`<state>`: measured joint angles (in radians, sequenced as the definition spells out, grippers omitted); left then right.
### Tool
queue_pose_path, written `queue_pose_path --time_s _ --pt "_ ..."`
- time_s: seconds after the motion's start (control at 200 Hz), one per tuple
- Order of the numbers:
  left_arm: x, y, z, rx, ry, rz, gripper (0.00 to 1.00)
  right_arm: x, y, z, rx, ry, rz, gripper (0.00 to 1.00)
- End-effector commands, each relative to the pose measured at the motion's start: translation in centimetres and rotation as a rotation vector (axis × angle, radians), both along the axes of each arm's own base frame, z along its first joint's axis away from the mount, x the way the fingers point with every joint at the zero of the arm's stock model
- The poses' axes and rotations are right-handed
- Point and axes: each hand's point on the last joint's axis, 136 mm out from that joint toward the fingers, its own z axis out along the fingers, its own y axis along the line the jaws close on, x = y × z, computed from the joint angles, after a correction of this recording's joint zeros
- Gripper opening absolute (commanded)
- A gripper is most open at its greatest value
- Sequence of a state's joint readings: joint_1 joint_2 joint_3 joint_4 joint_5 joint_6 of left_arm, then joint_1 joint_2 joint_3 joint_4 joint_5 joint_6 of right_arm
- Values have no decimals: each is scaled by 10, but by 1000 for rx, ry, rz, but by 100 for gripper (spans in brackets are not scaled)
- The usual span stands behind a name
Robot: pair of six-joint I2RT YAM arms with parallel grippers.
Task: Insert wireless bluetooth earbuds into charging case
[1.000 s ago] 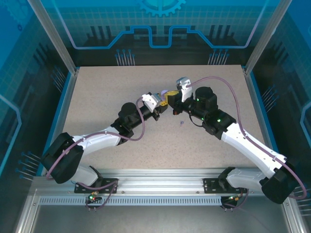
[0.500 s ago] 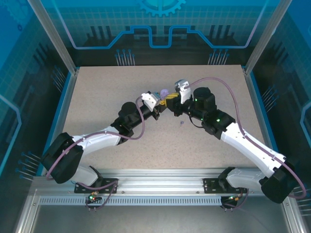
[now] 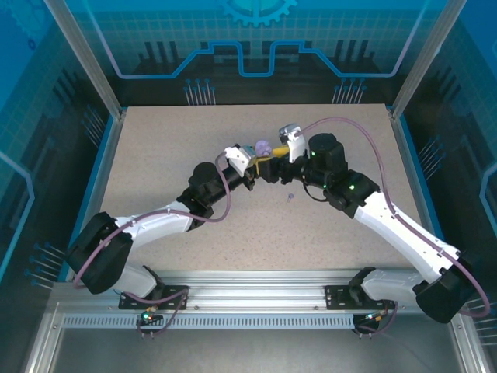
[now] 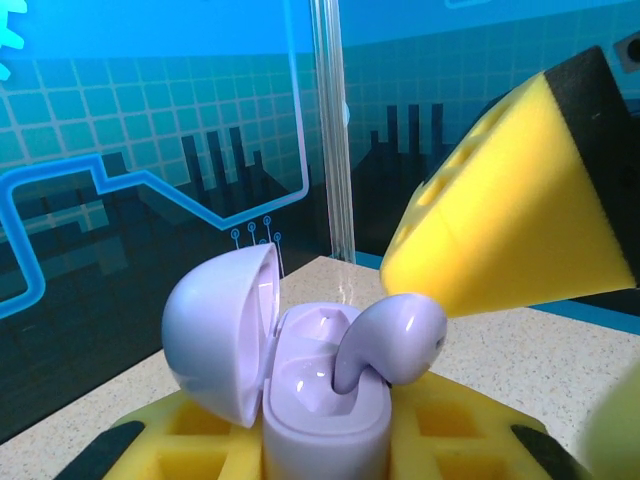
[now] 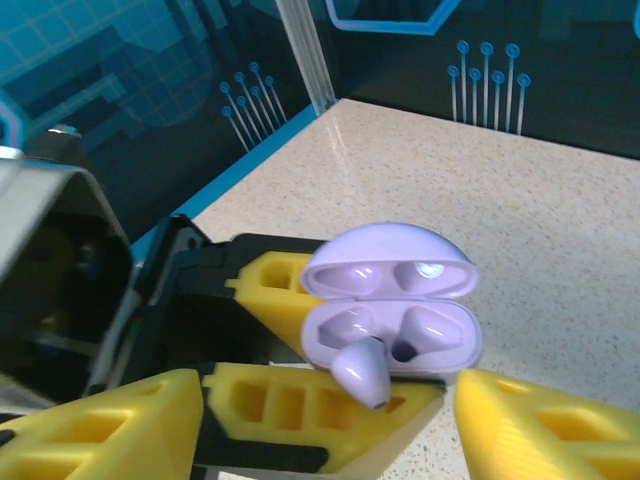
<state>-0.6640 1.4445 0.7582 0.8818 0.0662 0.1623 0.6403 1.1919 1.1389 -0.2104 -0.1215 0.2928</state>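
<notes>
I report the lavender earbud (image 4: 400,335) with its stem end hidden inside the case (image 4: 322,425), that case's base cropped, and one speck (image 3: 290,196) too small to identify.

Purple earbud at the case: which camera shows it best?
Left wrist: the earbud looms close, side-on, stem dipping into the open case. Right wrist shows it from above. Top view: too small to tell.

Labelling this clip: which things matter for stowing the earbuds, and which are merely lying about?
Job: lavender case, open in left gripper; lavender earbud half in its slot; right gripper, jaws apart; small purple speck on table, likely another bud.
Just there: table; clear post.
</notes>
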Motion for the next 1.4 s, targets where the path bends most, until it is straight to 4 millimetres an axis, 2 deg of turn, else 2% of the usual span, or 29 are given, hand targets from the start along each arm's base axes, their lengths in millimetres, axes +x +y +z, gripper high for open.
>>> queue_pose_path --time_s 0.0,0.13,0.26,0.33,0.4,0.48,0.58,0.635,0.745,0.935,1.12,1.396 --pt "-2 6 38 -70 -74 15 0 -14 3 28 52 5 65 75" --pt "-2 6 37 -66 -71 16 0 -19 -4 54 125 8 70 81" --pt "-1 7 34 -62 -63 17 0 -12 -24 74 201 22 2 83" --pt "-2 7 33 -60 -61 18 0 -5 -38 75 215 53 -70 83" --pt "-3 7 31 -58 -60 15 0 4 -53 64 195 116 -151 81" --pt "-3 7 28 -53 -54 14 0 11 -66 45 159 203 -218 66" --pt "-4 6 21 -38 -41 6 0 12 -72 16 63 308 -257 29" --pt "-5 6 19 -32 -40 3 0 11 -70 4 32 346 -246 15" --pt "-6 5 15 -24 -34 0 0 10 -64 -10 -20 402 -219 0" --pt "-6 4 9 -19 -17 -7 0 10 -50 -16 -66 428 -176 0" --pt "-6 4 4 -14 -3 -11 0 12 -32 -9 -71 417 -132 0" --pt "-5 3 1 -14 9 -12 0 -8 0 2 -104 407 -25 0"
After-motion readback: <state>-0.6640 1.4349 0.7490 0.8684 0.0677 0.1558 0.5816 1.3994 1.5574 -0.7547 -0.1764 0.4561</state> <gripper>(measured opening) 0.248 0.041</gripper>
